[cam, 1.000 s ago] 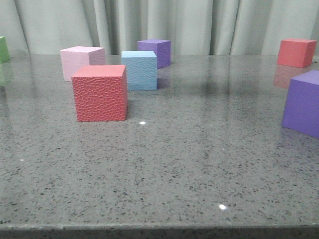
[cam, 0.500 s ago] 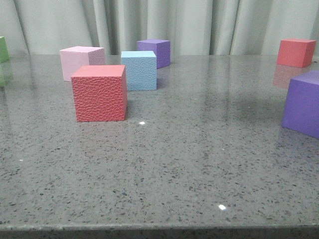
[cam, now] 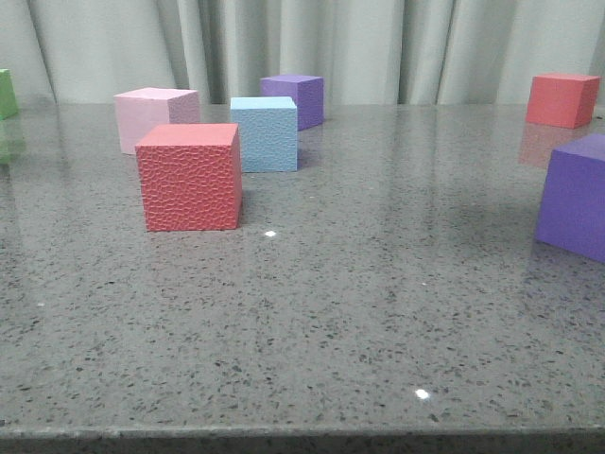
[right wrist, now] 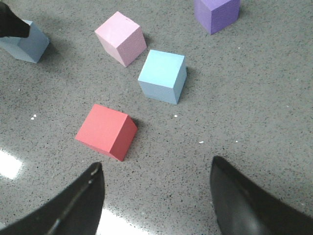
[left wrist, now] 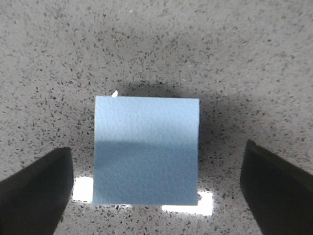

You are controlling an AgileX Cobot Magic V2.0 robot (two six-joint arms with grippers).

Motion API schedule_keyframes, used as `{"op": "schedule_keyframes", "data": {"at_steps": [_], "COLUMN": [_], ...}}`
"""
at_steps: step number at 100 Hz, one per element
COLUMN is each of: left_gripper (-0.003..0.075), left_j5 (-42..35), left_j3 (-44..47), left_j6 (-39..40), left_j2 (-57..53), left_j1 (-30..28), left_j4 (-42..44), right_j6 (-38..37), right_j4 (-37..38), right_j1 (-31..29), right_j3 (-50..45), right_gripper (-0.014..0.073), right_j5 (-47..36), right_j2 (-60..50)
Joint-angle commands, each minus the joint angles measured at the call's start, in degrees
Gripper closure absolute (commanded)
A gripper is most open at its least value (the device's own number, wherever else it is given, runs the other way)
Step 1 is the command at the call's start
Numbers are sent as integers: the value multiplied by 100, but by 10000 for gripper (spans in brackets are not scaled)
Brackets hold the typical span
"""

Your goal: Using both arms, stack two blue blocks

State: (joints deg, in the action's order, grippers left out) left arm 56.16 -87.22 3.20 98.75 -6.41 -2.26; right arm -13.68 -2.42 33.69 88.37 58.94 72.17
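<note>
One sky-blue block (left wrist: 146, 152), the smoother one, lies on the grey speckled table directly below my left gripper (left wrist: 156, 148). The black fingers (left wrist: 36, 191) stand wide open on either side of it, with gaps on both sides. This block also shows in the right wrist view (right wrist: 27, 45), with a left finger (right wrist: 11, 23) over it. The pebbled blue block (cam: 265, 134) stands behind the red cube; it shows in the right wrist view (right wrist: 162, 76) too. My right gripper (right wrist: 156, 169) is open and empty, above bare table. No gripper shows in the front view.
A pebbled red cube (cam: 189, 178) stands at front left, a pink cube (cam: 151, 115) behind it and a purple cube (cam: 295, 97) further back. A green cube (cam: 7, 93) is at far left. Another purple cube (cam: 575, 197) and a red cube (cam: 561, 98) are at the right.
</note>
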Motion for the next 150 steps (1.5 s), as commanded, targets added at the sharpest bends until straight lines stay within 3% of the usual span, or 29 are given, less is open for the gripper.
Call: {"op": "schedule_keyframes", "data": {"at_steps": [1,30,59,71,103,128,150], "left_gripper": [58,72,342,414,423,423,423], "left_j5": [-217,-218,-182,-55,777,1093,1002], "left_j3": [-191,-191,-191,-230,-1467,-2585,-2720], "left_j6": [-6,-6,-6,-6,75,851,1742], "left_j2": [-96,42,42,42,42,42,52], "left_j1": [-3,-3,-3,-3,138,959,1847], "left_j4": [-69,-59,-59,-70,-690,-719,-708], "right_j6": [63,63,63,63,63,73,81], "right_j4": [-14,-14,-14,0,293,429,727], "right_j1": [-2,-2,-2,-2,-2,-2,-8], "right_j3": [137,137,137,137,137,137,137], "right_gripper": [121,121,121,121,121,121,121], "right_j5": [-365,-365,-365,-419,-535,-535,-498], "right_j2": [-179,-179,-179,-179,-179,-179,-179]}}
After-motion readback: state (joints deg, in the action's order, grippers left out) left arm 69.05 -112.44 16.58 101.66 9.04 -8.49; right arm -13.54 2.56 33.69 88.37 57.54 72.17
